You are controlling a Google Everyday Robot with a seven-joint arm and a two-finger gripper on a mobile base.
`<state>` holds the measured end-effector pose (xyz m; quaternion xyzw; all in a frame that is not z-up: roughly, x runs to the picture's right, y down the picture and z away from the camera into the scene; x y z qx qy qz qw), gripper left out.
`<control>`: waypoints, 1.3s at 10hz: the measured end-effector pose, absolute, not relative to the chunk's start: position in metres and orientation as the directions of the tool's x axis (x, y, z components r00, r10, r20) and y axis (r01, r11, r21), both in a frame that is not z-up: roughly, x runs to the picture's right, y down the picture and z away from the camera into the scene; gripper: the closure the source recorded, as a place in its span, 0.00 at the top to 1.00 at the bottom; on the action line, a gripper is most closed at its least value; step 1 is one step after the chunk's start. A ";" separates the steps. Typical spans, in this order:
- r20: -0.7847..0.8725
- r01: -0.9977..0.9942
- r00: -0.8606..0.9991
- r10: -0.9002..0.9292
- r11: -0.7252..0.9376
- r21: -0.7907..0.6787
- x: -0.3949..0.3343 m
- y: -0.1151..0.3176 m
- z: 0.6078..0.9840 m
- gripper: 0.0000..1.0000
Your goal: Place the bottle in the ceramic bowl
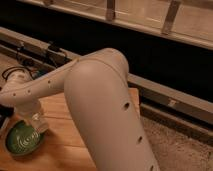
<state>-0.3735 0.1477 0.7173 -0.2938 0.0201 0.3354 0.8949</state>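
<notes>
The green ceramic bowl [20, 140] with pale swirl marks sits on the wooden table at the lower left. The small whitish bottle [40, 123] stands upright at the bowl's right rim, just under the end of my arm. My gripper [35, 114] is at the bottle's top and is largely hidden by the white forearm; it holds the bottle from above. I cannot tell whether the bottle's base touches the rim or hangs just over it.
The wooden table [65, 145] ends at the right, with speckled floor [170, 145] beyond it. Black cables [15, 72] lie at the back left. A dark wall and a metal rail [165, 95] run behind. My bulky white arm [105, 110] fills the middle.
</notes>
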 end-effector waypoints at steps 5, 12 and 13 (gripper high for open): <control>-0.145 -0.461 0.869 0.472 0.668 -0.584 -0.429 0.178 0.693 0.07; -0.145 -0.461 0.869 0.473 0.667 -0.585 -0.429 0.178 0.693 0.76; -0.145 -0.461 0.869 0.473 0.667 -0.585 -0.429 0.178 0.693 0.80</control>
